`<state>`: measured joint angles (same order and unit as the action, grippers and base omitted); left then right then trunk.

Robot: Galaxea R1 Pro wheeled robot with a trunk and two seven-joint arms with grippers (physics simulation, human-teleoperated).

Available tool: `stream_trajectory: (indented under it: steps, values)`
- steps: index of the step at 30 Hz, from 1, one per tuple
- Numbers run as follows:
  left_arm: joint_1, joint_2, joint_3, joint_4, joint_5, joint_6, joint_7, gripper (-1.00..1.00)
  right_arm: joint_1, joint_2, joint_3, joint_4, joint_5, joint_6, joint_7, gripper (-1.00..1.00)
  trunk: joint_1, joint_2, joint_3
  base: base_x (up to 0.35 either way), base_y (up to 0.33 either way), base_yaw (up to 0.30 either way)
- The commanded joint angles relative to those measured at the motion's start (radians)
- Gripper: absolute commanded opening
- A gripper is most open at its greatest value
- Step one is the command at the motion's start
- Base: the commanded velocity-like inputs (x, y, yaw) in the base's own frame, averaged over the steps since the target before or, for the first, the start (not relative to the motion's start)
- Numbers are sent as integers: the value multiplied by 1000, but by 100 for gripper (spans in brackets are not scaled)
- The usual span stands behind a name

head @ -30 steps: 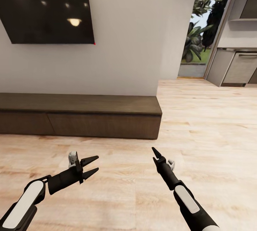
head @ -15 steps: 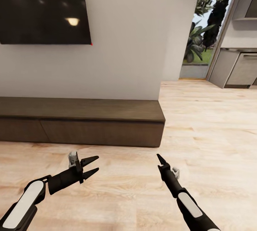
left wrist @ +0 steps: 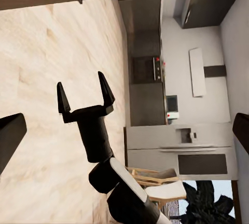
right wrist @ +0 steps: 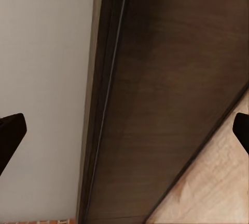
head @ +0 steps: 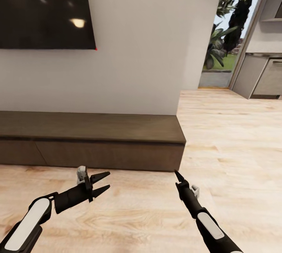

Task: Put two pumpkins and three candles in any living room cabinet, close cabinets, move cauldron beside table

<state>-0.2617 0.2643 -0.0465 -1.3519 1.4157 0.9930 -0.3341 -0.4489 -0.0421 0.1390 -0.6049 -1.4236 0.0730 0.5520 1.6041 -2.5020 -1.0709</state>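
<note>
One cabinet (head: 90,139) in head view: long, low, dark brown, set against the white wall (head: 133,49) below one wall-mounted dark screen (head: 43,8); drawer fronts flush, all shut. Its right end reaches the wall corner; beyond it the wood floor (head: 231,135) runs open toward the kitchen units (head: 262,76) and a doorway with plants outside. A bare floor strip separates the cabinet front from both arms. Left gripper (head: 102,183): jaws spread wide, nothing between them, above the floor, near the cabinet front. Right gripper (head: 178,176): seen edge-on in head view; in the left wrist view (left wrist: 85,96) its two fingers stand apart, empty.
</note>
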Motion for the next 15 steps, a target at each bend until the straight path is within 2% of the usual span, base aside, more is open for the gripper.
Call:
stream_trajectory:
  steps: [1,15]
  values:
    - [-1,0,-1,0,-6,1,-8,100,-1,-1,4,0,-10,4,4,100,0,0,-1,329,0,0]
    - [-1,-2,-7,0,-5,1,-8,100,-1,-2,7,0,-9,4,7,100,0,0,-1,329,0,0]
